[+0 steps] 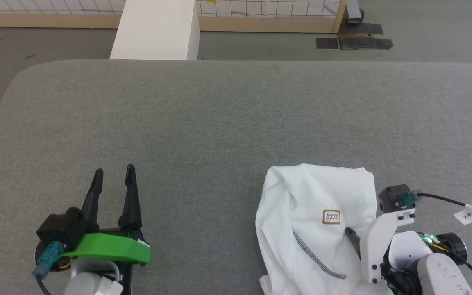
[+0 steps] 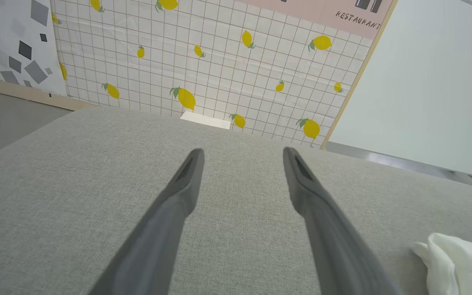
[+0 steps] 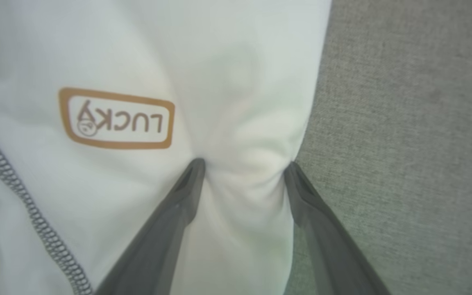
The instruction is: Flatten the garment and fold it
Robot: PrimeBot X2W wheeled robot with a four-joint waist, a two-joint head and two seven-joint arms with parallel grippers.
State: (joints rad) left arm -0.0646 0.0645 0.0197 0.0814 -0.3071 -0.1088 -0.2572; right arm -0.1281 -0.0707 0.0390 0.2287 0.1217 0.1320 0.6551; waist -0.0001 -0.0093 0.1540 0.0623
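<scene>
The garment [image 1: 314,205], a white T-shirt with dark grey stitching and a brown-framed label, lies crumpled at the near right of the grey table [image 1: 219,114]. My right gripper [image 1: 357,237] comes down on its right edge. In the right wrist view the right gripper [image 3: 245,163] stands open, its tips pressed into the garment [image 3: 219,61] with a puckered fold bunched between them. My left gripper [image 1: 114,170] rests open at the near left, nothing between its fingers. From the left wrist, the left gripper [image 2: 243,152] points across bare table, and a corner of the garment [image 2: 461,262] shows low right.
A white rigid box [image 1: 156,30] stands just beyond the table's far edge. Black mats [image 1: 355,41] lie on the floor at the back right. A lemon-patterned wall [image 2: 219,61] rises behind. A tagged cable [image 1: 467,214] trails from my right wrist.
</scene>
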